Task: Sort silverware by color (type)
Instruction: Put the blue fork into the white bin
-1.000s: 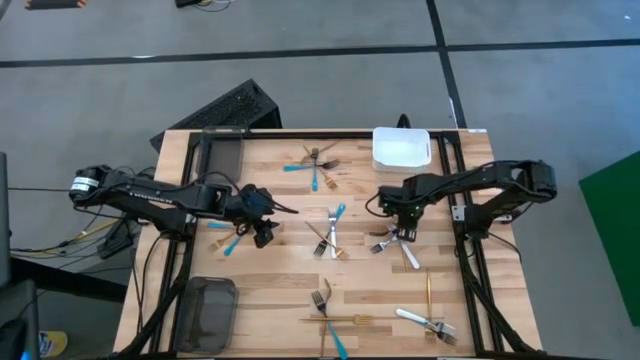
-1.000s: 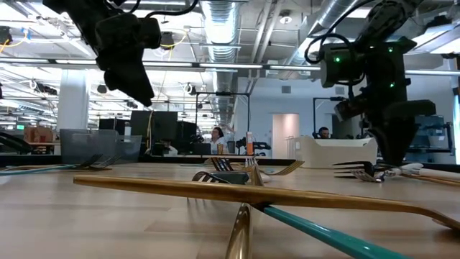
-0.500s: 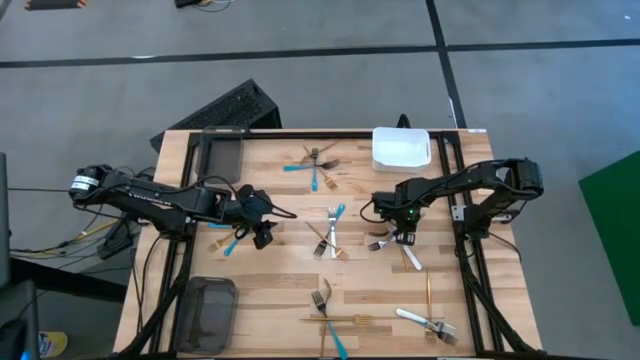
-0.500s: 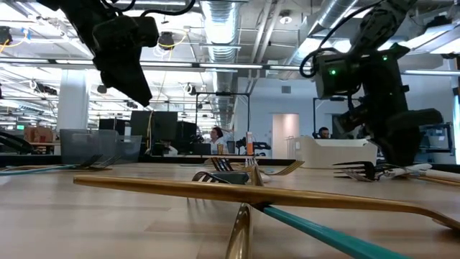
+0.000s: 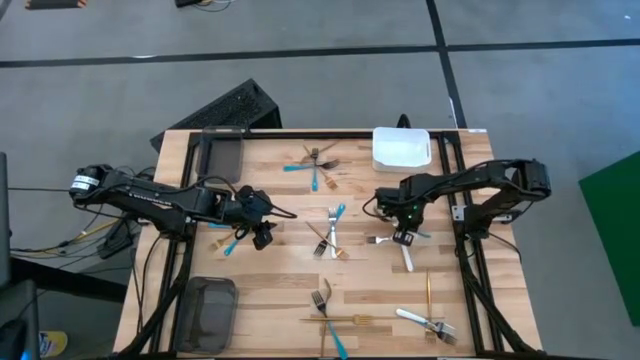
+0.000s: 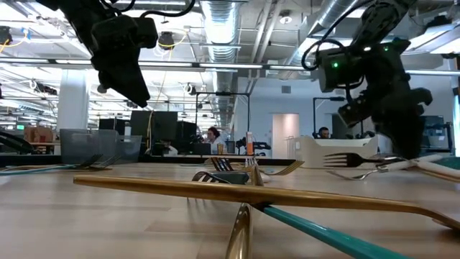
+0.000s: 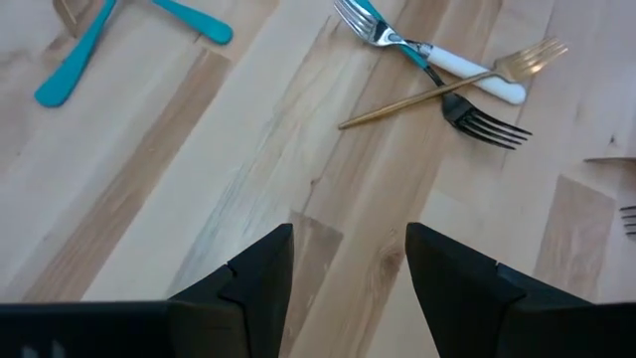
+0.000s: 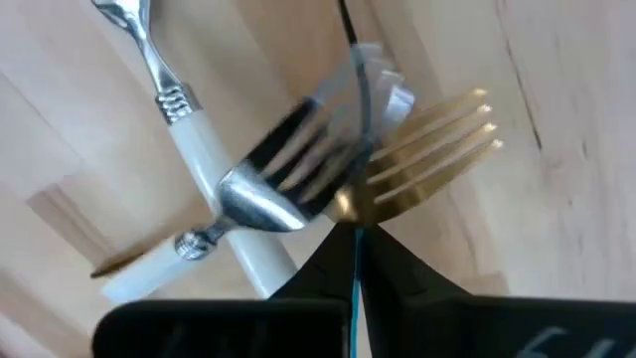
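In right jaws, teal-handled fork (image 8: 288,179)

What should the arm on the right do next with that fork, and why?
Probably lift a little higher, straight up. The right gripper has its jaws shut on a teal-handled fork, held just off the table, with a gold fork and a white-handled utensil right beside it; rising first should avoid dragging them. The left gripper waits, open, over the table's left side.
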